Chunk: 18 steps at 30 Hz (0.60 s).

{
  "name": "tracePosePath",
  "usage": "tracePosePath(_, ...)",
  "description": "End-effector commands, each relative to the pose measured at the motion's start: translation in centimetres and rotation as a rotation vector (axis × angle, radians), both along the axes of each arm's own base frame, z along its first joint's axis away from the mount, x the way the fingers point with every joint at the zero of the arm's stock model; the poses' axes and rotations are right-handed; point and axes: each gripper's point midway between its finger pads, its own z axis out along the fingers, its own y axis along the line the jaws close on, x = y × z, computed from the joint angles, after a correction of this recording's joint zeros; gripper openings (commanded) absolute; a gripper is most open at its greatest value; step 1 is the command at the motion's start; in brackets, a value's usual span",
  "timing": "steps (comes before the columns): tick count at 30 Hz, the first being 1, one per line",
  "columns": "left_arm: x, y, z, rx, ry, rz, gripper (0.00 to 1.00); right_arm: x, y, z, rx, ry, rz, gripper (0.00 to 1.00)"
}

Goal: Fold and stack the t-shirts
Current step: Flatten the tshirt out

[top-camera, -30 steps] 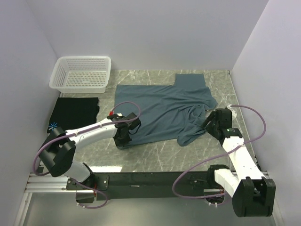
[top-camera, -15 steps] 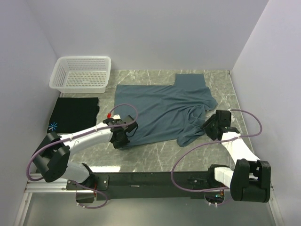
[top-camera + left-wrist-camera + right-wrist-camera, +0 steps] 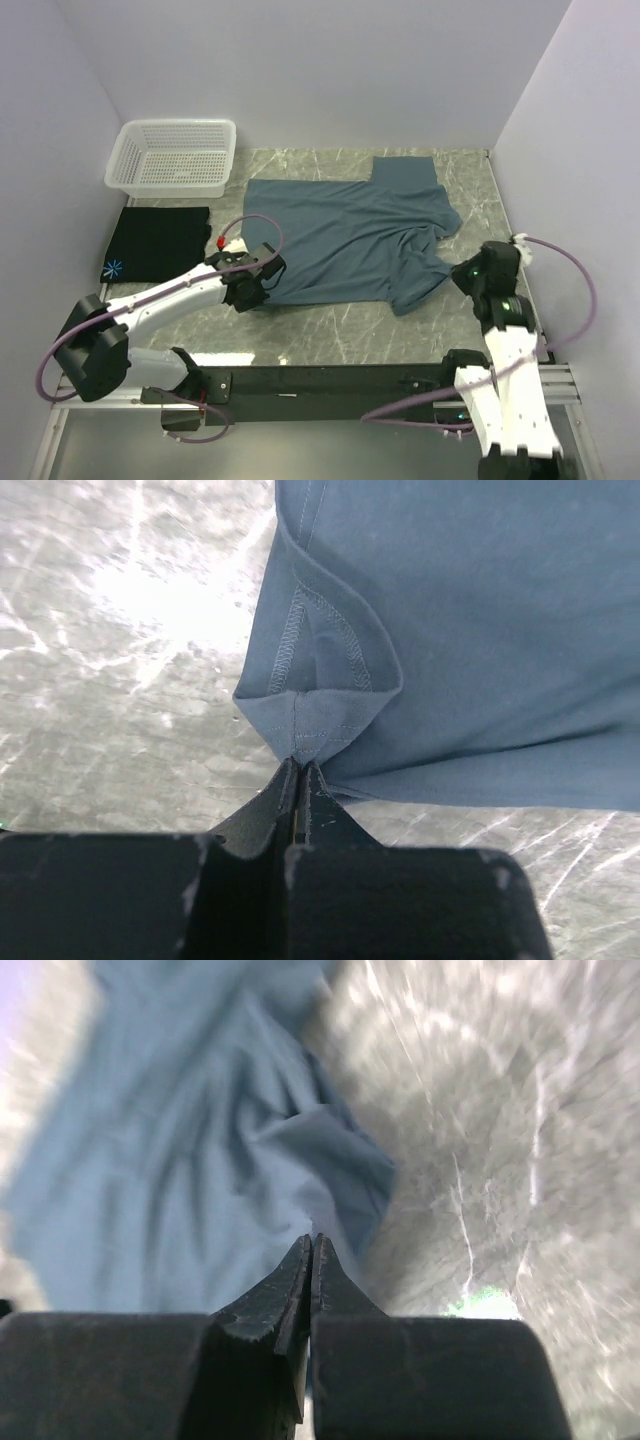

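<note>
Pinching the blue shirt's (image 3: 345, 235) near hem corner, your left gripper (image 3: 300, 767) has its fingers pressed together on a doubled fold of cloth. The rest of the shirt lies spread on the table (image 3: 330, 335) ahead of it. Your right gripper (image 3: 312, 1243) is pressed together too, tip at the rumpled edge just ahead; can't tell if any cloth is caught. Expect thin, limp, light knit: it will sag, drag and bunch, so take it by stitched hems and corners, both sides level. The black shirt (image 3: 160, 243) looks folded, off to the left gripper's left, apart from the blue one; the basket (image 3: 175, 155) sits beyond that. Nothing stands between the grippers but the shirt; the wrinkles by the right gripper are the likely snag.
</note>
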Motion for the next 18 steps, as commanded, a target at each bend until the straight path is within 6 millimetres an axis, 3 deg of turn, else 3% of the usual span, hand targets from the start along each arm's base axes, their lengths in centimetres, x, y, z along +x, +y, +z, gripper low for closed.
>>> tracePosePath(1, 0.0, 1.6, 0.9, 0.025, -0.034, 0.036, 0.01, -3.3, -1.4, 4.2, -0.05, -0.051, -0.091, 0.0)
tracePosePath(5, -0.3, 2.1, 1.5, 0.016, -0.045, 0.046, 0.02, -7.2, -1.3, 5.5, -0.056, -0.027, -0.103, 0.0)
tracePosePath(6, -0.4, 2.1, 1.6, 0.015, -0.047, 0.046, 0.02, -8.0, -1.3, 6.8, -0.063, -0.082, -0.109, 0.0)
tracePosePath(12, -0.7, 3.1, 2.5, 0.017, -0.069, 0.066, 0.02, -12.8, -1.7, 9.5, -0.11, -0.155, -0.14, 0.0)
tracePosePath(18, -1.8, 3.8, 3.0, -0.005, -0.068, 0.089, 0.04, -16.2, -0.4, 8.7, -0.092, -0.109, -0.078, 0.0)
